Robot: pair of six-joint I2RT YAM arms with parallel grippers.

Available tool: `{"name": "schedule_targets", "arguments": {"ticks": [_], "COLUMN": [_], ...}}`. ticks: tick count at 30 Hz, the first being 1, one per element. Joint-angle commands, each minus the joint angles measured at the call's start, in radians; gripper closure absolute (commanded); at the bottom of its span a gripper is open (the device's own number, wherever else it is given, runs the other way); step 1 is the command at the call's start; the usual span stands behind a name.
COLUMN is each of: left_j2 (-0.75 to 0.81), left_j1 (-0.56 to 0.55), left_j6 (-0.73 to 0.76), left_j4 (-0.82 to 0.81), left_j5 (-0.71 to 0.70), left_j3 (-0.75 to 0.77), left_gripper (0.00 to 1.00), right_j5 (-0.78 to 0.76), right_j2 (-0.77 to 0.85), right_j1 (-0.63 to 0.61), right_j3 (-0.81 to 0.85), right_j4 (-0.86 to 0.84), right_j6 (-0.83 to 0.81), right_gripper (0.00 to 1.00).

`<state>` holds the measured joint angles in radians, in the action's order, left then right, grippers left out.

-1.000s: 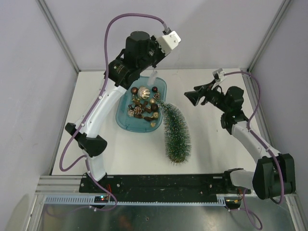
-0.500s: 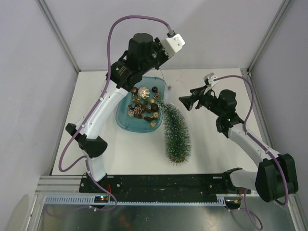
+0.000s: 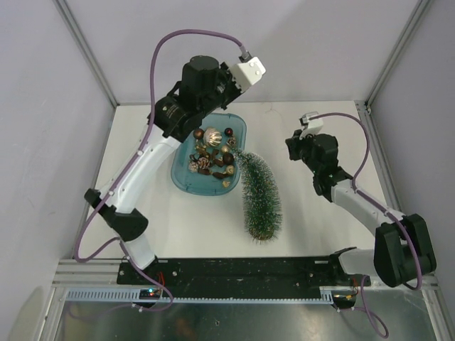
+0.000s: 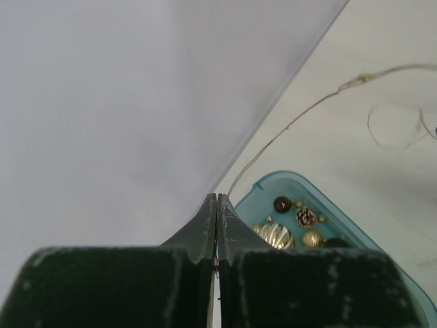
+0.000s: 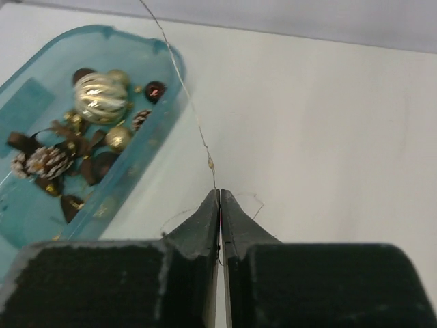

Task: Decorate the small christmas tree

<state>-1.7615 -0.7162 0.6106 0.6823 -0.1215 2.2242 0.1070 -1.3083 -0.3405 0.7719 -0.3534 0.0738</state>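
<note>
Top external view, taken from left to right: the left arm reaches over the far end of the teal tray (image 3: 178,177). In its wrist view the left gripper (image 4: 216,205) has its jaws pressed together on a thin wire (image 4: 300,116), which leads away over the tray's far corner and the white table (image 3: 313,220). The tray holds gold balls (image 3: 212,135), dark ornaments and pinecones. The small Christmas tree (image 3: 259,195) lies on its side just right of the tray, its tip touching the tray's right rim and its base toward the arm bases. Well right of the tray, the right gripper (image 5: 219,198) is likewise pinched closed on the wire.
</note>
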Motion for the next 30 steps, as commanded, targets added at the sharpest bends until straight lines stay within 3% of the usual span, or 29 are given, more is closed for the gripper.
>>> {"name": "schedule_targets", "arguments": {"ticks": [1, 5, 12, 22, 26, 30], "left_j2": [0.143, 0.274, 0.52, 0.689, 0.69, 0.64], "left_j1": [-0.003, -0.002, -0.001, 0.013, 0.012, 0.013], "left_j6": [0.012, -0.018, -0.106, -0.309, -0.362, -0.366], "left_j4": [-0.017, -0.017, 0.02, 0.216, 0.213, 0.198], "left_j5": [-0.044, -0.064, -0.077, 0.211, 0.304, 0.366], "left_j3": [-0.112, -0.324, -0.683, -0.949, -1.107, -1.172], "left_gripper": [1.0, 1.0, 1.0, 1.0, 1.0, 1.0], "right_j5": [-0.247, -0.294, -0.216, -0.188, -0.18, -0.184], "right_j2": [0.128, 0.239, 0.338, 0.346, 0.339, 0.32], "right_j1": [-0.003, 0.025, 0.08, 0.079, 0.078, 0.078], "right_j3": [0.004, 0.004, 0.004, 0.005, 0.007, 0.02], "right_j4": [0.006, 0.025, 0.085, 0.112, 0.112, 0.123], "right_j6": [-0.031, -0.047, -0.067, -0.069, -0.07, -0.085], "right_gripper": [0.97, 1.0, 1.0, 1.0, 1.0, 1.0]}}
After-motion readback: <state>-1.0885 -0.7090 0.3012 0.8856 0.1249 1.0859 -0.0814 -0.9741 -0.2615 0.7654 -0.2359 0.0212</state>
